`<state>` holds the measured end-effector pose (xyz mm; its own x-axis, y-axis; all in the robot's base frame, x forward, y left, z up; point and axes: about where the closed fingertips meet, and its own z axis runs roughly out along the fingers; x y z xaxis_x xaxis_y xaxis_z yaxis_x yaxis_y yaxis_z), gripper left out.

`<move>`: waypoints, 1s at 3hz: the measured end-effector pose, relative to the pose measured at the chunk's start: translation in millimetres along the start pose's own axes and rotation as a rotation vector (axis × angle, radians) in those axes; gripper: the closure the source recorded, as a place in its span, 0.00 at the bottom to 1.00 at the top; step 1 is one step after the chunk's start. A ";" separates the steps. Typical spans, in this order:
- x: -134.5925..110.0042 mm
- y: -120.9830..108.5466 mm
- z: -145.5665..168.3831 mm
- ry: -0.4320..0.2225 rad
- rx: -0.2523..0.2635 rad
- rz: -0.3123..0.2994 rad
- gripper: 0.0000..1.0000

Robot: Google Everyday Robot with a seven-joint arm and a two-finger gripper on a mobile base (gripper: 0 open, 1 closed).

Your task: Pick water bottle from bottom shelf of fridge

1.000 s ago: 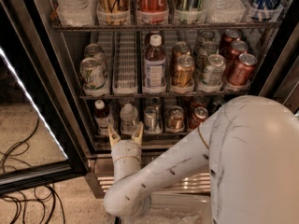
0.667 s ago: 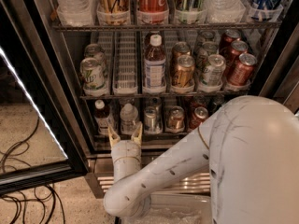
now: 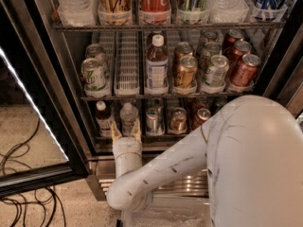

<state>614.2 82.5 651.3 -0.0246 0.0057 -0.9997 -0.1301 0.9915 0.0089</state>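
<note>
The fridge [image 3: 66, 86] stands open in front of me. On its bottom shelf [image 3: 163, 138] the small clear water bottle [image 3: 128, 117] with a white cap stands second from the left. My gripper [image 3: 126, 132] reaches in at the shelf's front edge, right below and in front of the bottle. Its two tan fingertips [image 3: 115, 132] are spread apart, one at each side of the bottle's base. The gripper is open and holds nothing. The bottle's lowest part is hidden behind the gripper.
A dark-liquid bottle [image 3: 102, 117] stands just left of the water bottle, and cans [image 3: 152, 119] stand to its right. The middle rack holds cans and a labelled bottle [image 3: 155, 66]. The glass door [image 3: 28, 103] hangs open at the left. Cables [image 3: 19, 193] lie on the floor.
</note>
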 end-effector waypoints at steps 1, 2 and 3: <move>-1.1 -0.1 5.3 -0.007 0.005 -0.013 0.41; -0.9 -2.6 8.3 -0.009 0.020 -0.024 0.42; 0.9 -7.4 9.2 -0.007 0.052 -0.042 0.41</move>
<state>624.3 76.4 650.2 -0.0129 -0.0355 -0.9993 -0.0788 0.9963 -0.0343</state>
